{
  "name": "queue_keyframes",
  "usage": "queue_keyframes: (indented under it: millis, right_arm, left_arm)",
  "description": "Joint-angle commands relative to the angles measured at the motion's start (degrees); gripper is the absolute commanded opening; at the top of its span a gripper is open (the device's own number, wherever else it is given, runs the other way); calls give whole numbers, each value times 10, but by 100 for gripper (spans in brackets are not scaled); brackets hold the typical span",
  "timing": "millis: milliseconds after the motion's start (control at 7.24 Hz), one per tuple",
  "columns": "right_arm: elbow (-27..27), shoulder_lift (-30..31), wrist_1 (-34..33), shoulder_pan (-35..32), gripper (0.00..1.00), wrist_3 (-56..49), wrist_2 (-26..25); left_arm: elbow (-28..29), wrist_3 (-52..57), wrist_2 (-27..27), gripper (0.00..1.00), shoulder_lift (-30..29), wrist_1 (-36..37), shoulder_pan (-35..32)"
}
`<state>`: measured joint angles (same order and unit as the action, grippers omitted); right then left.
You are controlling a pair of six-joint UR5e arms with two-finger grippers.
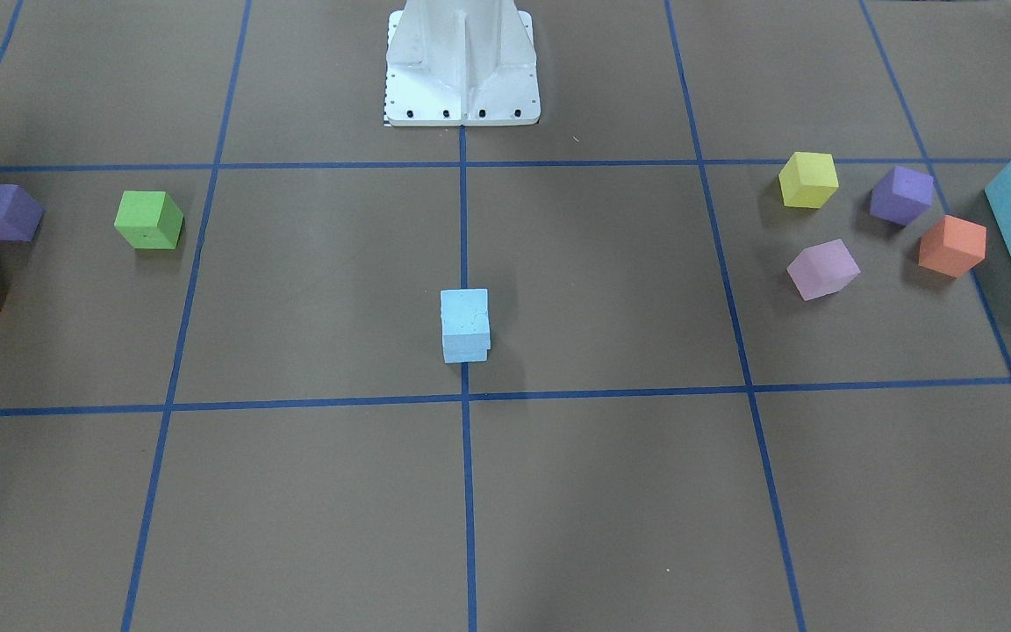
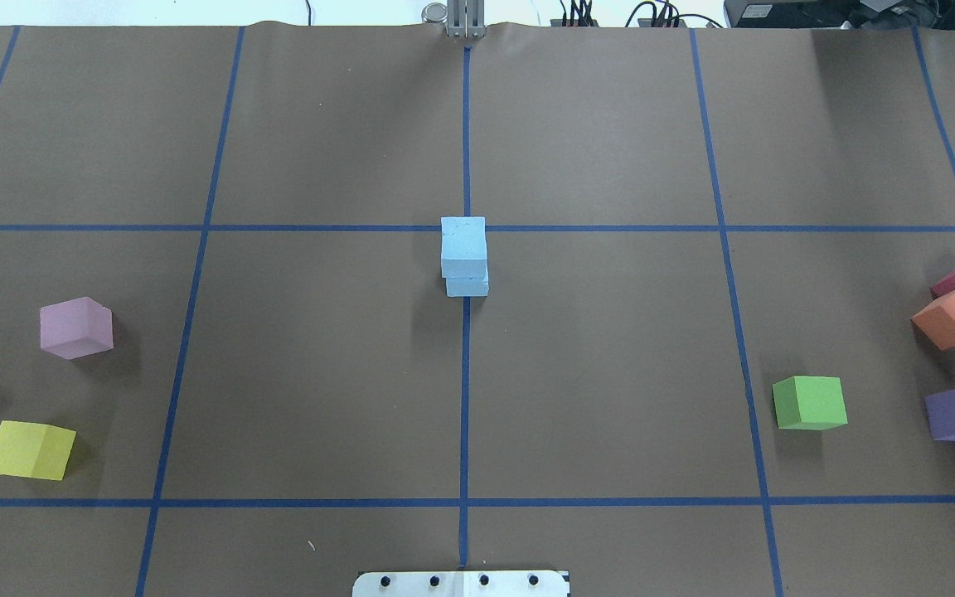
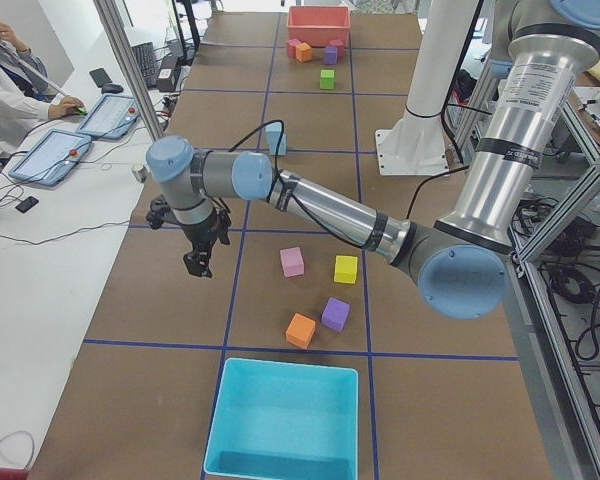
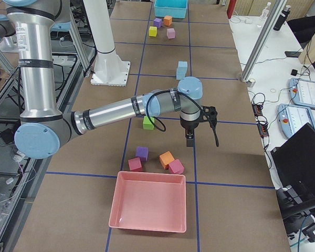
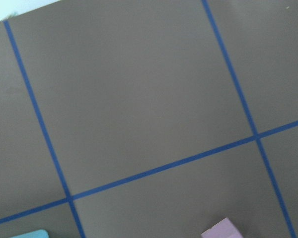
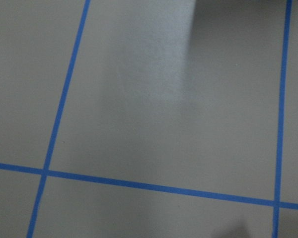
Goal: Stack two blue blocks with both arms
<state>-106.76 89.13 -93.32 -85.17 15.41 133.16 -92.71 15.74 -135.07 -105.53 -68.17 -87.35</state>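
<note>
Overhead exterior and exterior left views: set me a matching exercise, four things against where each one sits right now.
Things:
1. two blue blocks
2. green cube
3. yellow cube
4. turquoise box

Places:
A. farthest out on the robot's left
B. stacked on the centre tape line
C. robot's right half, apart from the other cubes
D. robot's left half, near the lilac cube

Pairs: 1-B, 2-C, 3-D, 4-A.
</note>
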Motion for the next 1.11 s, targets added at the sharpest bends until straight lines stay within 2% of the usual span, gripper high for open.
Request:
queue_keyframes:
  millis: [0,276,967]
  right_arm:
    - [-13,47,-8,-8,100,-3,-1]
    - [-13,83,-1,-7,100,-38,-7]
    - [-12,78,-1,-6,100,-40,-16]
  left_arm:
    - [20,34,-2,100,74,-9,-29]
    - [23,34,-3,99,122,-37,-29]
    - [28,33,-4,99,141,-57,-28]
